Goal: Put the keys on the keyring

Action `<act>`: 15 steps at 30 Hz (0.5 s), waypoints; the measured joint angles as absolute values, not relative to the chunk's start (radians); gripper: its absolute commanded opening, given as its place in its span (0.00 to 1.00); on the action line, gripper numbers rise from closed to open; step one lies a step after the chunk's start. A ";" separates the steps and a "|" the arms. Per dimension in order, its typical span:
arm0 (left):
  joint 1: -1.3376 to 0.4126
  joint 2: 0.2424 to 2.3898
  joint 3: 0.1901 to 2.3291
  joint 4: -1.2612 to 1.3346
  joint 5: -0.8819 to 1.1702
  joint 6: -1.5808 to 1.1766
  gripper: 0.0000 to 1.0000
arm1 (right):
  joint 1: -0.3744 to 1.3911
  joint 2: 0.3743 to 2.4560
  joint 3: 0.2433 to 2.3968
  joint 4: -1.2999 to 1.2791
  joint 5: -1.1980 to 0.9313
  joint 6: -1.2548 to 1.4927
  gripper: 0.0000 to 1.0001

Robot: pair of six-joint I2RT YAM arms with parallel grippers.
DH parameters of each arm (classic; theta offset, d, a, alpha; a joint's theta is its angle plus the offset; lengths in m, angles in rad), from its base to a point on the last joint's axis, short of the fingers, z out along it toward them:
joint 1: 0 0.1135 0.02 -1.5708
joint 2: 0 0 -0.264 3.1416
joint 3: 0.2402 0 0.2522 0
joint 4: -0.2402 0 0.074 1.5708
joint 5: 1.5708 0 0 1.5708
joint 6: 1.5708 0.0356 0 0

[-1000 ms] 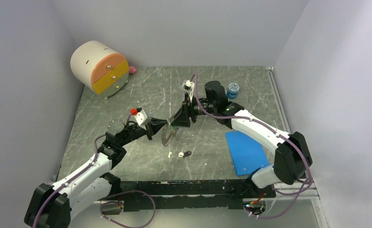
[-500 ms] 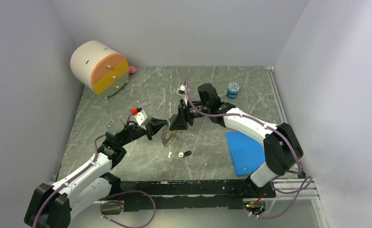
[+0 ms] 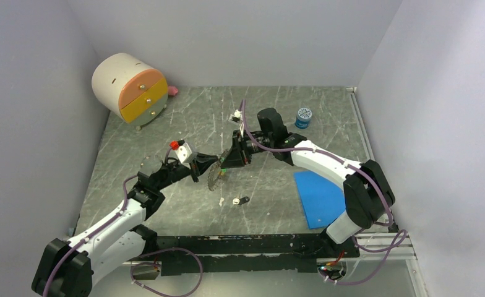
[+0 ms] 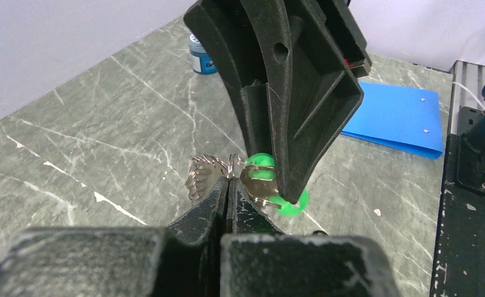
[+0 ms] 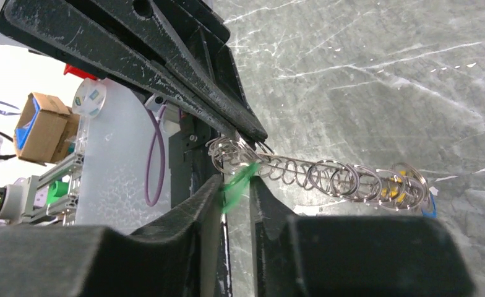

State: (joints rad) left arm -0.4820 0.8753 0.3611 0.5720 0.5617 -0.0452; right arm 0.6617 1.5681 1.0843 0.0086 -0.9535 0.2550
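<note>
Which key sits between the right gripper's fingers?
The green-headed key, right beside the keyring; the black-headed key lies loose on the table.

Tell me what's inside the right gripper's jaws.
A green key sits between the fingers of the right gripper, touching the keyring that the left gripper pinches. Whether the key has threaded onto the ring is hidden by the fingers.

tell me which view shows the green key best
Left wrist: the green key shows its head and metal blade beside the keyring. Right wrist sees it edge-on in the jaws of the right gripper; top view, just a green speck.
</note>
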 measured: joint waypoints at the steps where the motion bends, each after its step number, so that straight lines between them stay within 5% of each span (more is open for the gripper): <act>1: -0.482 0.875 0.361 0.572 0.559 -0.045 0.03 | 0.662 1.568 1.084 0.008 -0.955 0.255 0.20; 15: -0.482 0.874 0.359 0.596 0.553 -0.046 0.03 | 0.661 1.549 1.116 -0.105 -0.935 0.208 0.02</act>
